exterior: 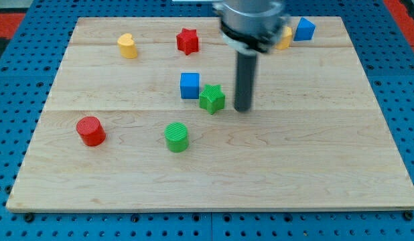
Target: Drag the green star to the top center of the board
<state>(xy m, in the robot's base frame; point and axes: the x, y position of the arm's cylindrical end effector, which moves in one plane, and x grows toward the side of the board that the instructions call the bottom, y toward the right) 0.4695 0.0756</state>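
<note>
The green star (212,98) lies near the middle of the wooden board (214,181), touching or nearly touching the lower right corner of a blue cube (189,86). My tip (242,108) stands on the board just to the right of the green star, with a small gap between them. The rod rises from the tip to the arm's blurred body at the view's top.
A red star (187,41) and a yellow heart (127,45) lie toward the top left. A second blue block (304,29) and a yellow block (284,38), partly hidden by the arm, lie at the top right. A green cylinder (176,136) and a red cylinder (91,130) lie lower left.
</note>
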